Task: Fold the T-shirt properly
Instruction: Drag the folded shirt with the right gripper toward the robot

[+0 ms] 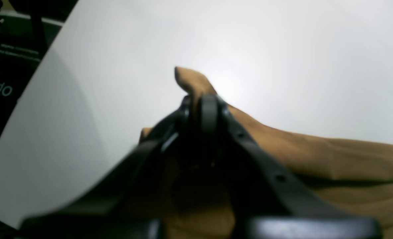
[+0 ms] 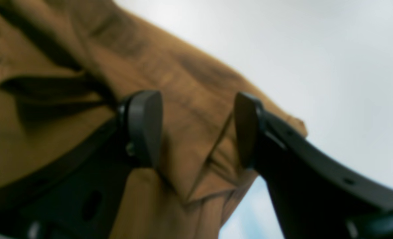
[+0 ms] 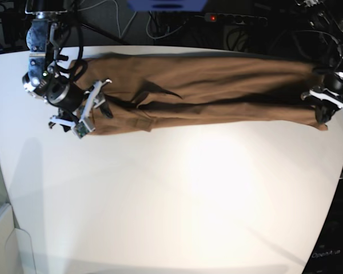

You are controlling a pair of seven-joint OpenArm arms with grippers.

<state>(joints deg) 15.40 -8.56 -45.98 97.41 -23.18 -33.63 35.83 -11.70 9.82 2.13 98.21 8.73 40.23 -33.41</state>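
Two grippers work the T-shirt (image 3: 217, 91): left gripper (image 1: 203, 109) pinches a corner tight, right gripper (image 2: 196, 129) gapes over cloth, along the white tabletop's (image 3: 171, 200) far edge.

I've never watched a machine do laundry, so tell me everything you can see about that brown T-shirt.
The T-shirt is plain tan cloth, soft and creased, with no print. It lies stretched into a long narrow band along the far side of the white table, its layers folded lengthwise over one another. The left gripper is shut on one end, a corner of cloth poking past its tips. At the other end the right gripper stands open over the folds, its jaws apart.
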